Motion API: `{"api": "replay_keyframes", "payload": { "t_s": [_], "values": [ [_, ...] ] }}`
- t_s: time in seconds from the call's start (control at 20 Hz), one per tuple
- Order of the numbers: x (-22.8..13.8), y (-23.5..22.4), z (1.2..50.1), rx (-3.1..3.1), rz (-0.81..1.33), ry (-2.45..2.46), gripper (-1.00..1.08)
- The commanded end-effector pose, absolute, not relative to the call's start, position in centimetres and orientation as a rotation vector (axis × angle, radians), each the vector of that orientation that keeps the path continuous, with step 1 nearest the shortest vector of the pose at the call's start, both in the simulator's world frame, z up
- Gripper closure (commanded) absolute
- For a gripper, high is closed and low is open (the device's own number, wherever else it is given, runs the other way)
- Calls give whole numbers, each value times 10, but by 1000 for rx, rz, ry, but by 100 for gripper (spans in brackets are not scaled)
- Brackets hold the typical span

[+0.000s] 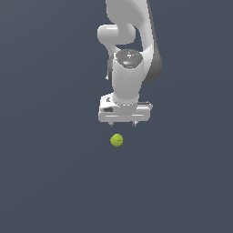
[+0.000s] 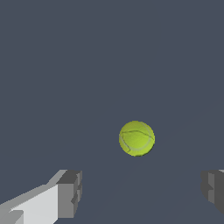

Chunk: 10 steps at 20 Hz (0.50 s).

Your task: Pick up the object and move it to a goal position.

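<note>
Ext. view: single white arm (image 1: 129,54) enters from top of frame, wrist pointed down, gripper (image 1: 123,123) at its lower end. Only the short finger tips (image 1: 110,123) show under the white hand body. Tennis ball (image 1: 117,140) sits just below the gripper in this view, slightly toward the exterior view's left of the hand's centre line. A visible gap separates ball and finger tips; no contact. Ball is yellow-green and narrower than the hand body. Surface (image 1: 50,182) is uniform dark grey-blue, w/ no markings or edges visible.

Wrist view: ball (image 2: 137,138) seen clearly, round, thin curved seam lines across its face. Both fingers (image 2: 70,192) appear at frame edge, grey pads on white bodies, set wide apart. The space between them is much wider than the ball. Gripper (image 2: 140,190) state: spread, nothing between the pads. Ball lies ahead of the fingers, roughly in line w/ the gap between them, not within it and not touching either pad. Second pad is partly cut off by frame edge.

Ball appears to rest on the surface; no shadow rendered, so contact w/ surface can't be confirmed. Height of the gripper above the surface can't be told from either view. No goal marker seen in either view
</note>
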<state>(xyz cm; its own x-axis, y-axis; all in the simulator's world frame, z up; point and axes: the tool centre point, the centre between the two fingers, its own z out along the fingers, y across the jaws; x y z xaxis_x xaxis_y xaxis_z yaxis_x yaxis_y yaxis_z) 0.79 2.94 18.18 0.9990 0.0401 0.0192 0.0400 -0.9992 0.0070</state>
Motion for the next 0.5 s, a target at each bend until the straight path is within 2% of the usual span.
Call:
{"api": "replay_keyframes", "payload": {
  "t_s": [0.0,0.45],
  "values": [
    [8,29,182,3134,30,63,-92],
    [0,39,179,3112,2,103,-92]
  ]
}}
